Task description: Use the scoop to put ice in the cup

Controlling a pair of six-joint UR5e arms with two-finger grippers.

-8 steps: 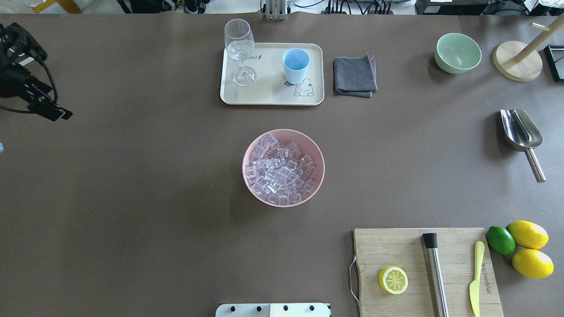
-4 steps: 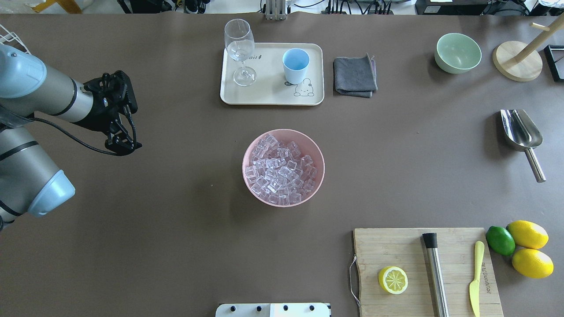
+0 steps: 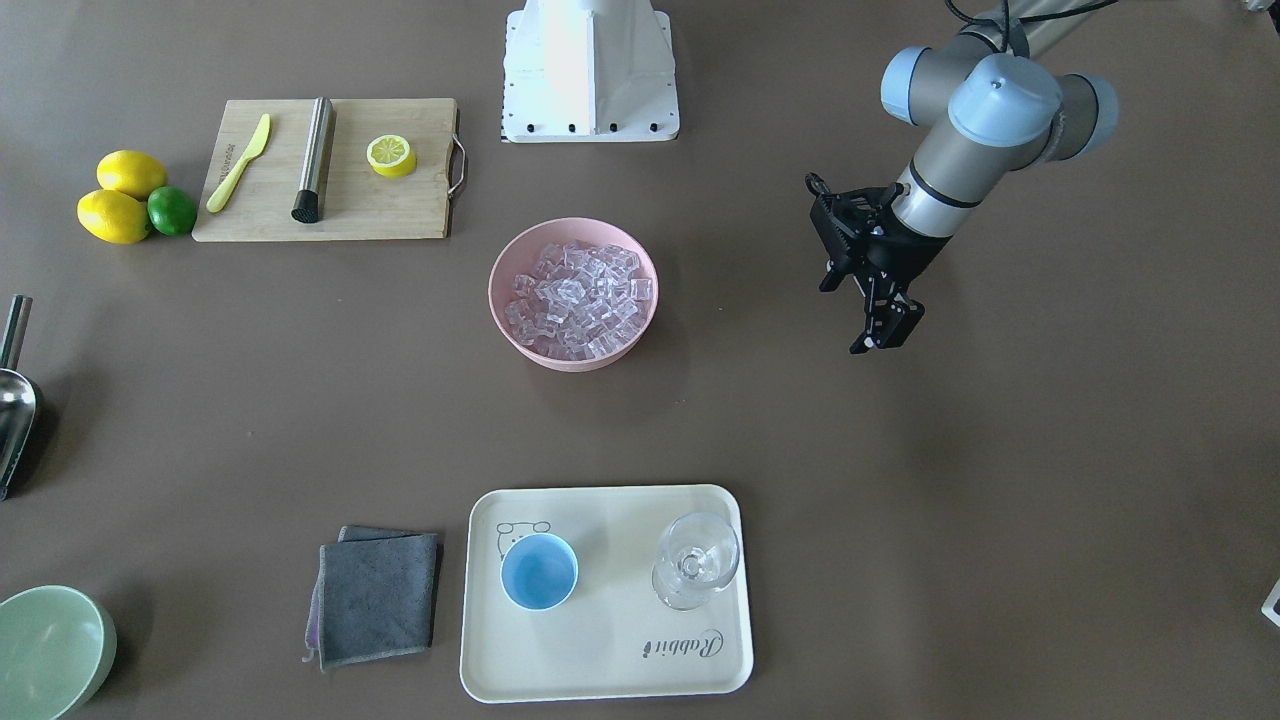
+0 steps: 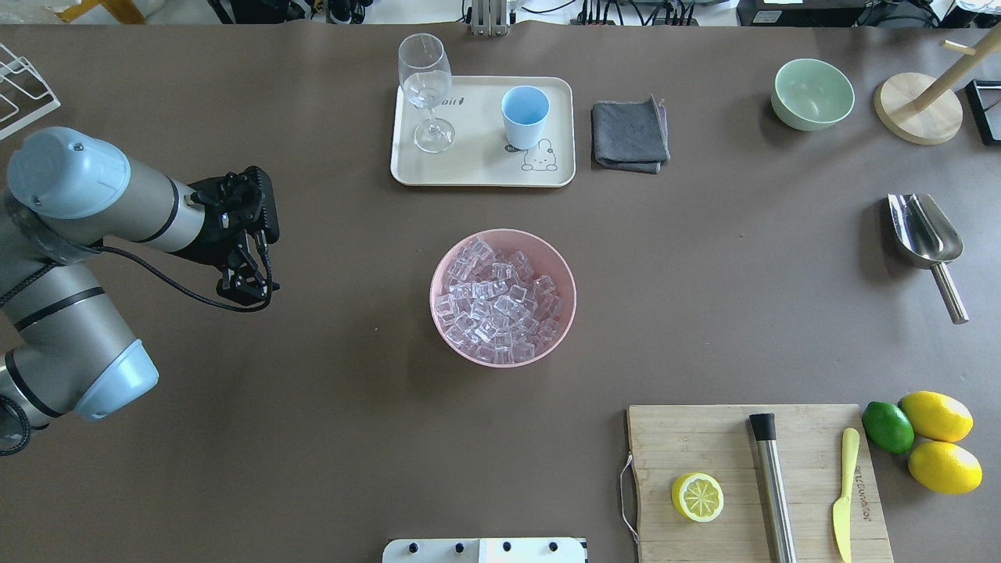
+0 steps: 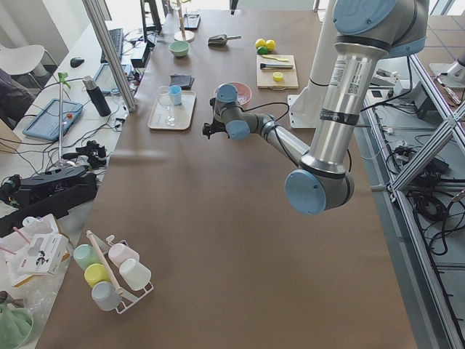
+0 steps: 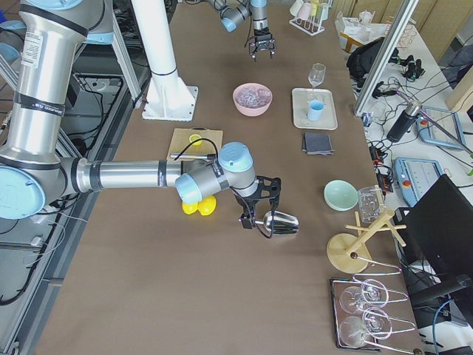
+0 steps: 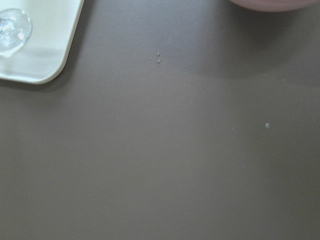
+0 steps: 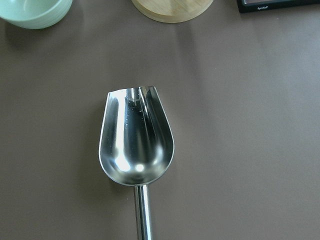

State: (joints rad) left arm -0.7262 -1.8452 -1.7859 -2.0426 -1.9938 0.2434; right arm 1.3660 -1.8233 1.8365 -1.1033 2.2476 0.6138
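Observation:
The ice (image 4: 500, 301) fills a pink bowl (image 4: 435, 291) at the table's middle. The light-blue cup (image 4: 525, 116) stands upright on a cream tray (image 4: 477, 170) at the far side. The steel scoop (image 4: 927, 231) lies on the table at the right, handle toward me; it fills the right wrist view (image 8: 136, 145). My left gripper (image 4: 249, 291) hangs left of the bowl, above bare table, and looks open and empty. My right gripper (image 6: 255, 220) shows only in the exterior right view, above the scoop's handle; it is open.
A clear stemmed glass (image 4: 426, 90) stands on the tray beside the cup. A grey cloth (image 4: 629, 134) lies right of the tray. A pale green bowl (image 4: 812, 94) sits far right. A cutting board (image 4: 755, 477) holds a half lemon, a steel rod and a knife.
My left arm has swung in from the table's left edge toward the bowl, the gripper moving right and nearer. The bowl, cup and scoop have not moved.

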